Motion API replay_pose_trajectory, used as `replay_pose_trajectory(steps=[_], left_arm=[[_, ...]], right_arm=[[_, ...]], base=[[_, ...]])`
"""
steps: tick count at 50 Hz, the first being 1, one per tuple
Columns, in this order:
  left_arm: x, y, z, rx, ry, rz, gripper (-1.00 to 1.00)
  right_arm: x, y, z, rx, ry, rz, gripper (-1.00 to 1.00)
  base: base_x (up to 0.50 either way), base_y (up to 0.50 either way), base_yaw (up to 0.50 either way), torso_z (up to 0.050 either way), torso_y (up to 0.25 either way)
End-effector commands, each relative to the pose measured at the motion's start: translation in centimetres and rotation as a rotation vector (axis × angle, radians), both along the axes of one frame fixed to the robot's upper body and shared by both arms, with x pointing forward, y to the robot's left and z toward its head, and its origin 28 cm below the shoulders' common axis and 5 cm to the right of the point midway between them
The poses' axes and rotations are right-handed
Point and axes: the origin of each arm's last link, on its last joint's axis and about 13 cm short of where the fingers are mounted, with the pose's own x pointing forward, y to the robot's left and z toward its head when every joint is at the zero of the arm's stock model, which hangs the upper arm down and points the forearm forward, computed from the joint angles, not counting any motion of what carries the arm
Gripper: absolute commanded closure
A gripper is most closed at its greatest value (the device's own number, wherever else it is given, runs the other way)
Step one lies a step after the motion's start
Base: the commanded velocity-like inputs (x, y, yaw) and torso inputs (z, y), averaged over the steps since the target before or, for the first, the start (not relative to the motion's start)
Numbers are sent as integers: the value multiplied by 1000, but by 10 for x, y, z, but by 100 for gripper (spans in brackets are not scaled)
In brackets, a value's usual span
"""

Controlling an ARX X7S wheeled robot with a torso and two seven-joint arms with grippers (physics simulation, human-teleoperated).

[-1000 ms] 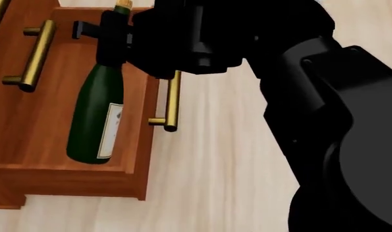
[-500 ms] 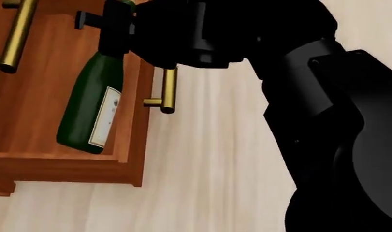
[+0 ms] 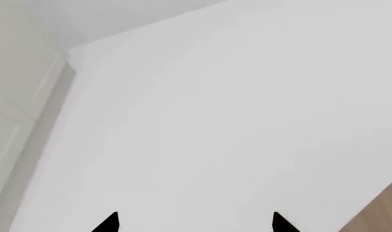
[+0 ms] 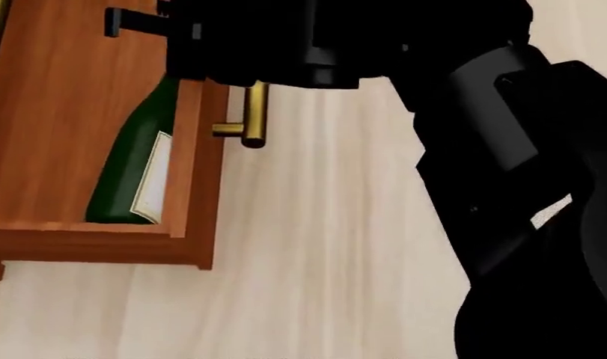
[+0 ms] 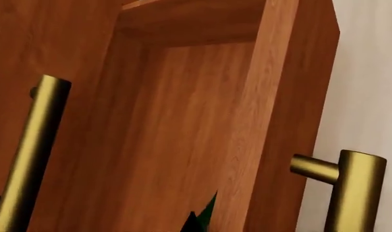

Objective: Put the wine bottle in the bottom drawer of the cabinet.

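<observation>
The dark green wine bottle (image 4: 129,161) with its cream label leans inside the open bottom drawer (image 4: 198,194) of the reddish-brown cabinet (image 5: 47,38). Its base is near the drawer's near wall. Its neck is hidden behind my right gripper (image 4: 183,52), which is shut on the bottle's top over the drawer. The right wrist view looks into the drawer (image 5: 182,121) and shows a green sliver of bottle (image 5: 210,208) beside a black fingertip (image 5: 194,223). My left gripper (image 3: 194,224) is open and empty, facing a white wall.
The drawer's brass bar handle (image 4: 251,112) sticks out over the pale wood floor (image 4: 323,247). The brass handle of the drawer front above (image 5: 35,150) shows close by. My black right arm (image 4: 523,194) fills the right side of the head view.
The bottle has sunk lower into the drawer with my right gripper; its body is now partly behind the drawer's front wall. The head view has shifted, moving the cabinet up and left.
</observation>
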Motion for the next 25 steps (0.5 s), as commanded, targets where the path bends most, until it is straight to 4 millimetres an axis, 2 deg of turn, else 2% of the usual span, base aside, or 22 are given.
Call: replay_pose_trajectory(steps=[1, 8, 15, 20, 21, 25], left_arm=[[1, 0, -6, 1, 1, -4, -100], [3, -2, 7, 2, -6, -4, -100], [3, -3, 1, 0, -10, -4, -100], [2, -3, 5, 0, -18, 1, -100], [2, -2, 3, -1, -16, 2, -100], [3, -4, 2, 2, -17, 2, -100]], right_arm=[[-5, 16, -68, -296, 178, 56, 100], [-4, 15, -69, -299, 176, 42, 100], [-4, 15, -68, -298, 172, 39, 100], [-2, 15, -66, -296, 141, 17, 100], [-1, 14, -65, -309, 136, -2, -100], [-1, 13, -59, -302, 117, 8, -100]], base=[[0, 4, 7, 0, -123], [3, 7, 11, 0, -123], [5, 9, 15, 0, -118], [8, 11, 17, 0, -76], [0, 11, 17, 0, -41], [12, 12, 19, 0, -18]])
